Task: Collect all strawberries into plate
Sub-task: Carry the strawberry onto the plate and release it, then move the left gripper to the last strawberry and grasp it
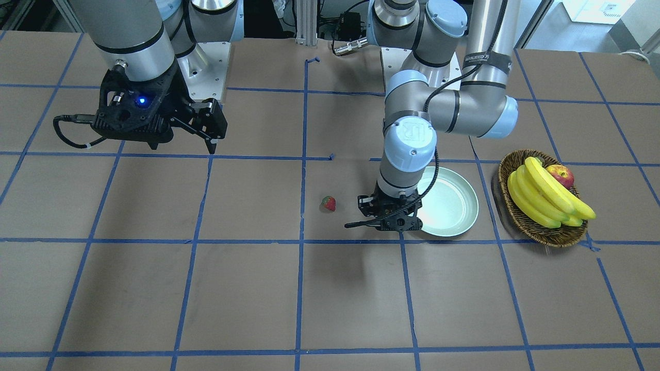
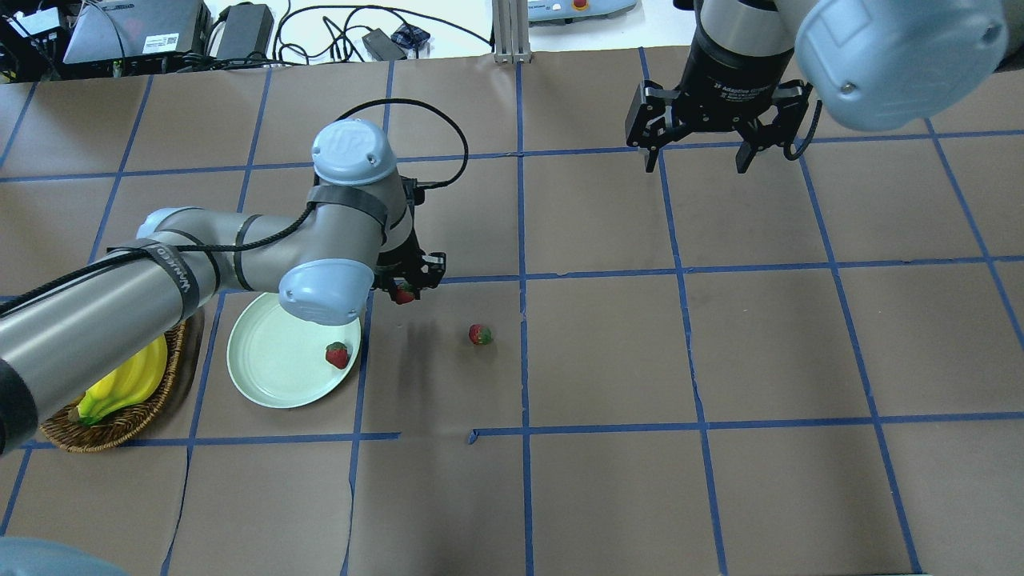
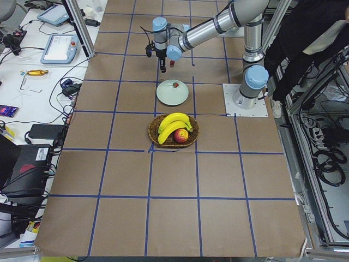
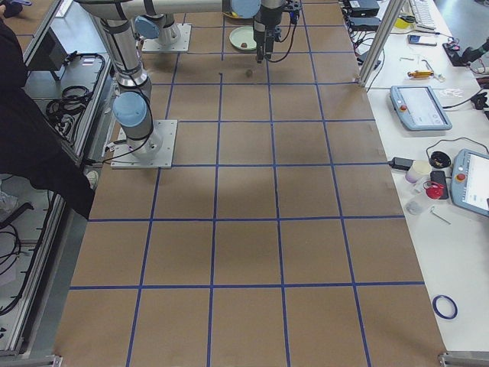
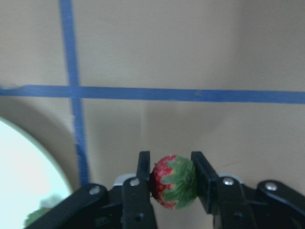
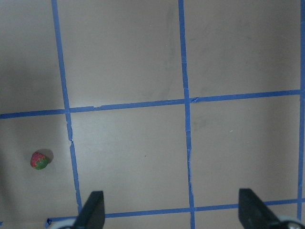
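My left gripper (image 2: 406,293) is shut on a strawberry (image 5: 174,181), held just above the table beside the right rim of the mint-green plate (image 2: 272,360). A second strawberry (image 2: 338,354) lies in the plate near its right rim. A third strawberry (image 2: 480,334) lies on the brown table to the right of the left gripper; it also shows in the front view (image 1: 329,203) and the right wrist view (image 6: 40,160). My right gripper (image 2: 698,156) is open and empty, held high over the far right part of the table.
A brown wicker basket (image 1: 521,216) with bananas (image 1: 546,198) and an apple (image 1: 561,175) stands beside the plate on its outer side. Blue tape lines (image 2: 520,320) grid the table. A person stands by the robot base in the side views.
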### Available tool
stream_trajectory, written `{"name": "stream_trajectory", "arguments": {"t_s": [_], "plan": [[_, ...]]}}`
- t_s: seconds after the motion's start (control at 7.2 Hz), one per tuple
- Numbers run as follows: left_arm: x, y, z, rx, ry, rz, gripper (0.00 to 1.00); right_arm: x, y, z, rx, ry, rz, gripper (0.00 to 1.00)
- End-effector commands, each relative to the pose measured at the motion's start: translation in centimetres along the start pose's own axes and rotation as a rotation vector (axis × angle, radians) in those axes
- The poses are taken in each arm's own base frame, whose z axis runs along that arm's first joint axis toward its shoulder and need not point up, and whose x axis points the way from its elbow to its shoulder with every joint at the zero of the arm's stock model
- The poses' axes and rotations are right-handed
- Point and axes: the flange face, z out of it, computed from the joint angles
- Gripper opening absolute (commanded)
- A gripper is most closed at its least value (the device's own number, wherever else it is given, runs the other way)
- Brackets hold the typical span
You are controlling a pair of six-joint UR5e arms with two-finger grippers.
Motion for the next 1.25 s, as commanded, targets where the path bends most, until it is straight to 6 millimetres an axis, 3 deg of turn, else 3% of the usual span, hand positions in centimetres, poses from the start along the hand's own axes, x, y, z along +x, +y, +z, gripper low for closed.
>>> {"name": "stream_trajectory", "arguments": {"t_s": [0.0, 0.28, 0.42, 0.56, 0.69, 0.83, 1.11], "plan": [[-6.4, 0.5, 0.1, -0.057, -0.022, 0.086, 0.03, 0.0, 0.0, 0.0, 0.0, 0.002, -0.002, 1.0], [-9.9, 2.3, 2.5, -0.103, -0.007, 0.103, 0.03, 0.0, 0.0, 0.0, 0.0, 0.0, -0.002, 1.0], [-10.2, 2.6, 3.0, -0.111, -0.004, 0.089, 0.27, 0.0, 0.0, 0.0, 0.0, 0.0, -0.002, 1.0], [-10.2, 2.5, 3.1, -0.109, -0.005, 0.086, 0.86, 0.0, 0.0, 0.0, 0.0, 0.0, -0.002, 1.0], [-9.9, 2.3, 2.7, -0.097, -0.006, 0.08, 1.0, 0.0, 0.0, 0.0, 0.0, 0.0, 0.0, 1.0], [-8.8, 2.1, 1.7, -0.069, -0.012, 0.054, 1.0, 0.0, 0.0, 0.0, 0.0, 0.0, 0.0, 1.0], [-2.6, 0.7, -1.1, 0.002, -0.013, 0.037, 1.0, 0.0, 0.0, 0.0, 0.0, 0.0, 0.0, 1.0]]}}
